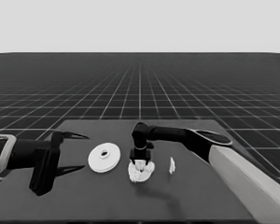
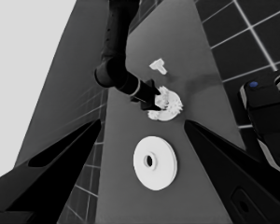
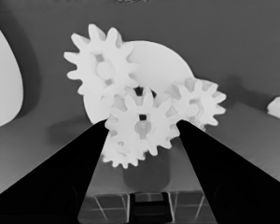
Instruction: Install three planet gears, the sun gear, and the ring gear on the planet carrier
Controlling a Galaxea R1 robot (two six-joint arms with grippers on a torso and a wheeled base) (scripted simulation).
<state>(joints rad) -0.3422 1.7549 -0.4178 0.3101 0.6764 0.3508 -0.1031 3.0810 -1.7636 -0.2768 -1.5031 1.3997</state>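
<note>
A simulated test space: dark table [image 1: 84, 196] on an endless grid floor [image 1: 140, 88]

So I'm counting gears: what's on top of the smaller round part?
Four gears sit on the smaller round part, one between the right gripper jaws. Its centre is covered.

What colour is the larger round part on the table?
White, with a small dark centre hole: larger round part, best seen in the left wrist view.

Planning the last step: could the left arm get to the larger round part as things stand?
Probably yes. The larger round part lies bare on the table just beside the waiting left end effector, with nothing between them; the right end effector is busy farther along at the gears.
</note>
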